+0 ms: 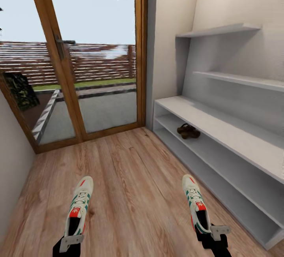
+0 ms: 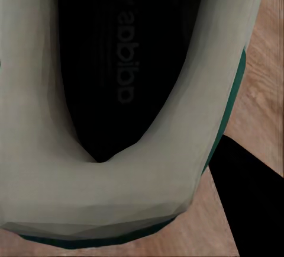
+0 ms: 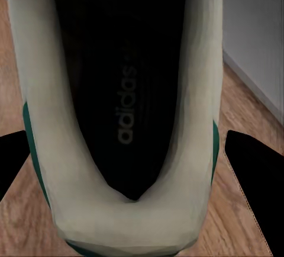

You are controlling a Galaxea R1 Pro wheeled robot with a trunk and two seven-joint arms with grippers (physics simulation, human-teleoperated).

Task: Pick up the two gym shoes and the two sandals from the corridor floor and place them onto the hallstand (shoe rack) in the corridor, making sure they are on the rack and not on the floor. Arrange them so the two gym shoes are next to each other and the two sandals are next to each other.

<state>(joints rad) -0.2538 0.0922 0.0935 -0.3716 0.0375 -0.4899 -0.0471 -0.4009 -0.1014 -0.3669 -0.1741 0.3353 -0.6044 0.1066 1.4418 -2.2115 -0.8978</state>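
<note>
The left gripper (image 1: 71, 245) grasps the heel of the left gym shoe (image 1: 79, 206), its fingers clenched on the heel collar at the bottom edge of the head view. The right gripper (image 1: 216, 235) does the same with the right gym shoe (image 1: 196, 204) — fingers clamped on the heel, toe pointing away from the robot. Both shoes are held above the floor (image 1: 134, 186), well apart from each other, toes toward the glass door (image 1: 88, 51).

In the left wrist view the shoe's dark inside and pale collar (image 2: 118, 198) sit close to the camera, with one dark finger (image 2: 251, 204) beside the heel and wood planks beyond. In the right wrist view the other shoe's opening (image 3: 127, 91) shows a printed insole, with a dark finger (image 3: 257, 180) on one side of the heel and another at the opposite edge.

The hallstand (image 1: 221, 124) stands along the right wall, light grey, with a flat top, lower shelves and two floating shelves on its back panel. The sandals (image 1: 188, 131) lie together on its upper inner shelf, toward the door end — brown, side by side and touching.
</note>
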